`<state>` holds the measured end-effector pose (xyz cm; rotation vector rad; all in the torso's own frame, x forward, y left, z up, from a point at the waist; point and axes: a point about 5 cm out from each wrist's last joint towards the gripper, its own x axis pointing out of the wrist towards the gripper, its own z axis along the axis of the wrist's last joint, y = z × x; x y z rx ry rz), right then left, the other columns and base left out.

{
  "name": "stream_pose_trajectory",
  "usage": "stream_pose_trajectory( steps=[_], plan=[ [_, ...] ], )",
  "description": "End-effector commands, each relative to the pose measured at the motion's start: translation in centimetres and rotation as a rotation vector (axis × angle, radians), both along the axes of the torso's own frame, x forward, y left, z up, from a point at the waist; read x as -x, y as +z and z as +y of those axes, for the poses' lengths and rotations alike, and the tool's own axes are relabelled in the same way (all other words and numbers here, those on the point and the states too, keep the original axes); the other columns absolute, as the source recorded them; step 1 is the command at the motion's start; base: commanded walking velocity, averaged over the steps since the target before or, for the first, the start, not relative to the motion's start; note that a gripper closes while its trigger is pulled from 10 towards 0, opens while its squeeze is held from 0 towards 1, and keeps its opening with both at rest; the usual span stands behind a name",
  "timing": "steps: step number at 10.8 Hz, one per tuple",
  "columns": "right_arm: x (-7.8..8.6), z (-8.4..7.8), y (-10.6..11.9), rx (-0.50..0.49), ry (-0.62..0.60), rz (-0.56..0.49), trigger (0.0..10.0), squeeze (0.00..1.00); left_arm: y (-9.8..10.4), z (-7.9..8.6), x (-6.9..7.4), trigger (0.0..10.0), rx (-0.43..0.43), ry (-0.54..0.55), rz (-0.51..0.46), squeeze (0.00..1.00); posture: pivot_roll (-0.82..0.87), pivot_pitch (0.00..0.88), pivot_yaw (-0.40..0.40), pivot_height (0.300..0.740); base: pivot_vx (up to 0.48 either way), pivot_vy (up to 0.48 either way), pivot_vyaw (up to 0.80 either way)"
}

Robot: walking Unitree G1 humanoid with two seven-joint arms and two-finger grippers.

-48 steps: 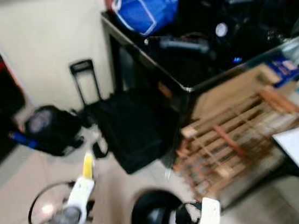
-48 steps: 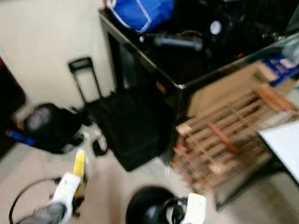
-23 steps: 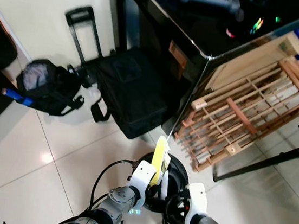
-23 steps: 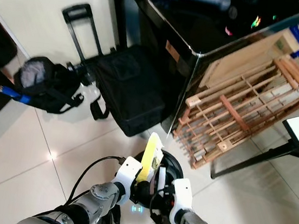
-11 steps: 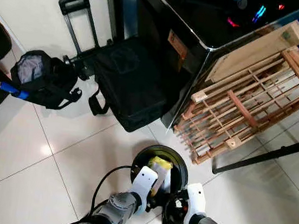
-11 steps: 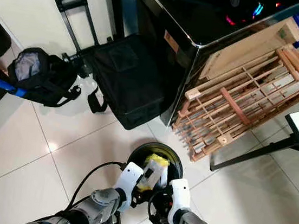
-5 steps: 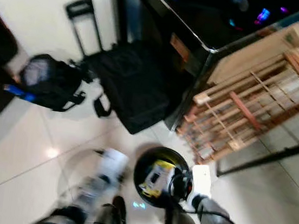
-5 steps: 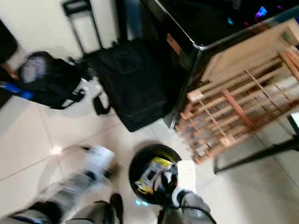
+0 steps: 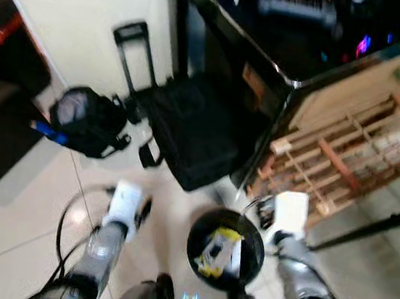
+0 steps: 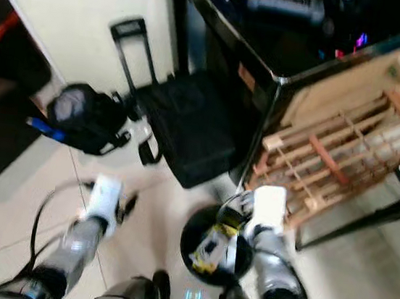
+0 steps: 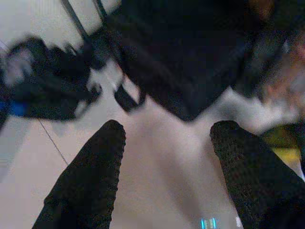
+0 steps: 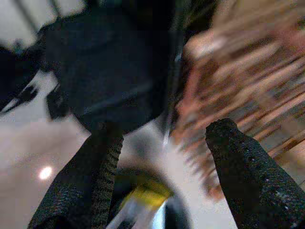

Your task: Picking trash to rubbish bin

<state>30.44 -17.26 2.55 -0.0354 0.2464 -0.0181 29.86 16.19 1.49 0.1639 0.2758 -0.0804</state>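
Tiled floor (image 9: 9, 221) held a black bin (image 9: 226, 249) at lower centre, yellow trash (image 9: 218, 252) inside. Left gripper (image 11: 164, 138) and right gripper (image 12: 159, 138) stood spread, empty. Black bag (image 9: 191, 130) and wooden rack (image 9: 345, 156) crowded above.

Round black rubbish bin (image 9: 199, 231) stands open on pale tiled floor right below me, just in front of black soft case. Inside it lies my trash (image 9: 218, 252): crumpled yellow and white packaging, tilted, resting against bin's inner wall.
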Motion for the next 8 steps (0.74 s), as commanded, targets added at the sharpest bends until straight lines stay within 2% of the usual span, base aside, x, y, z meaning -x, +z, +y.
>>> stream_pose_trajectory(
  steps=[1, 3, 4, 6, 8],
  plan=[
    [0.3, -0.5, -0.1, 0.005, -0.05, -0.013, 10.0, 0.0, 0.4, 0.0, -0.2, 10.0, 0.019, 0.028, -0.029, 0.0, -0.09, 0.112, 0.077, 0.74, 0.0, 0.0, 0.0],
    [0.5, -1.1, -0.4, 0.015, -0.101, 0.003, 10.0, 0.0, 0.4, 0.0, -0.3, 10.0, 0.012, 0.038, -0.025, 0.0, -0.09, 0.088, 0.08, 0.74, 0.0, 0.0, 0.0],
    [0.6, -1.5, -0.7, 0.021, -0.138, 0.008, 10.0, 0.0, -0.3, 0.6, 0.3, 10.0, -0.003, 0.058, 0.0, 0.0, -0.09, 0.075, 0.084, 0.74, 0.0, 0.0, 0.0],
    [0.0, -2.2, 0.3, 0.023, -0.174, -0.04, 10.0, 0.0, 0.3, 1.1, 0.0, 10.0, 0.023, 0.094, -0.043, 0.0, -0.07, 0.065, 0.082, 0.74, 0.0, 0.0, 0.0],
    [0.1, -2.1, 0.0, 0.02, -0.178, -0.024, 10.0, 0.0, 0.2, 1.0, 0.1, 10.0, 0.032, 0.109, -0.042, 0.0, -0.06, 0.058, 0.075, 0.74, 0.0, 0.0, 0.0]
  ],
)
